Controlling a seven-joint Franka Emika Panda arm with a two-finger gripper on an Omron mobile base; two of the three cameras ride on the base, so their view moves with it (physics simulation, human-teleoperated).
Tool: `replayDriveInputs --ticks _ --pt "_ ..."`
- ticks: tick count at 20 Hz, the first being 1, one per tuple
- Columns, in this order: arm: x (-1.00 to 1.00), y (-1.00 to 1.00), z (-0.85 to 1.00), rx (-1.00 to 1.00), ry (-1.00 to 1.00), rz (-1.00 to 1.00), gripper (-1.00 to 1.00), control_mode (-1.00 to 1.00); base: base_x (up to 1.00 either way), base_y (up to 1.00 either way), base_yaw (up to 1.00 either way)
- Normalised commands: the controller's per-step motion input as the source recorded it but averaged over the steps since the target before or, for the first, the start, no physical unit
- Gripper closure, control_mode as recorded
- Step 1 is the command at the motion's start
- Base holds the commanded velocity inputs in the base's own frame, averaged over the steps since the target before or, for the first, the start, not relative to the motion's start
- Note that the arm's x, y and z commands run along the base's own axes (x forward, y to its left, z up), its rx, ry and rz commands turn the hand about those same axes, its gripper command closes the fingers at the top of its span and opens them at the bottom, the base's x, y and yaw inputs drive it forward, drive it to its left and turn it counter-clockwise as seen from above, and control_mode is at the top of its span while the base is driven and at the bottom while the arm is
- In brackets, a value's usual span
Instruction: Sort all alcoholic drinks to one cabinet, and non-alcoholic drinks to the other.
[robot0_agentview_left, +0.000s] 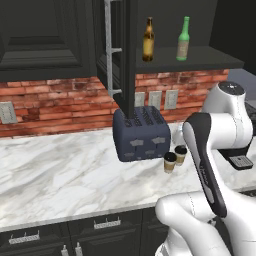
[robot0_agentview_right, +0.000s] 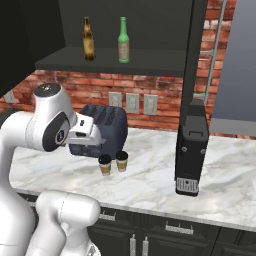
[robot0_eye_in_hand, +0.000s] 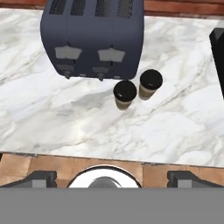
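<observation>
Both bottles are already up in the open cabinet: the amber beer bottle and the green bottle stand upright on its dark shelf, a little apart. So I'd say the alcoholic half looks done and the cups are the step in hand.

The two paper coffee cups sit on the marble table, just in front of the dark blue toaster. The nearer cup and the farther cup are close beside each other, almost touching, lids on. A black coffee machine stands off to the right of them.

The gripper hangs high above the table's front edge, its fingers spread wide and holding nothing, well away from the cups.

Next, I'd guess it has to come down over one cup, likely the nearer one. With the cups so close together, the fingers need to straddle one without knocking the other or the toaster.
</observation>
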Motion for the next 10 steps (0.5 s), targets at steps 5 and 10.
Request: replayDriveInputs --ticks 5,10 --pt "0.02 0.0 -0.31 0.0 0.0 0.0 -1.0 -1.0 0.0 0.0 0.0" --pt "0.12 0.0 -0.29 0.0 -0.04 0.0 -1.0 -1.0 0.0 0.0 0.0"
